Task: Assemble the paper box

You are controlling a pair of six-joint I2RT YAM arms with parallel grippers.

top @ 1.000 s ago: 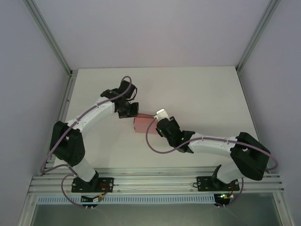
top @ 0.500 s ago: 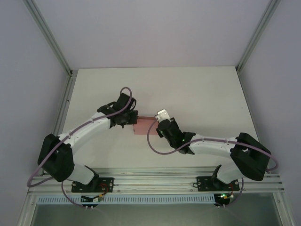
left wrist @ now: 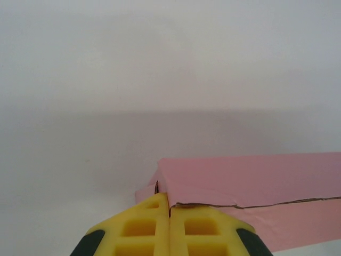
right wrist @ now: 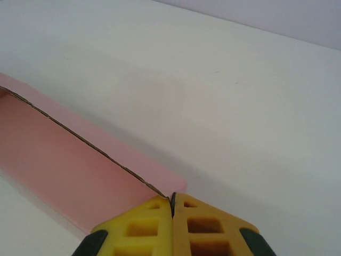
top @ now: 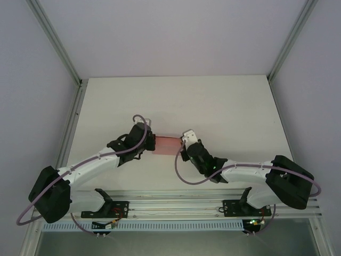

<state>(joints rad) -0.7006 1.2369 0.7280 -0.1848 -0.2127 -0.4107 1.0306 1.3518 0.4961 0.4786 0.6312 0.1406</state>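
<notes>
Both arms lie low and folded over the counter [top: 224,106], elbows thrown out wide, forearms angling in toward each other so that the two hands nearly meet in the middle. A purple cable [top: 139,118] loops up over the left wrist.

The left hand [top: 152,144] points to its right, straight at the right hand [top: 183,148], which points back at it and a little away from the bases. The box [top: 167,145] sits in the gap between them, one short end at each hand.

On the left wrist camera, the left hand [left wrist: 169,209] has its yellow fingers [left wrist: 141,226] pressed flat together with no gap. Their tips are up against the near corner of the box [left wrist: 250,178], which stretches off to that hand's right. A raw card edge runs along the box from just beside the fingertips.

From the right wrist, the right hand [right wrist: 172,204] is the same, with fingers [right wrist: 205,226] squeezed together. The box [right wrist: 69,165] stretches away up and to this hand's left. A dark card edge comes down its length right to the seam between the fingertips. I can't tell whether either hand has a sliver of card nipped there or is only touching the corner.

The box is long and narrow, its long axis running from hand to hand.
</notes>
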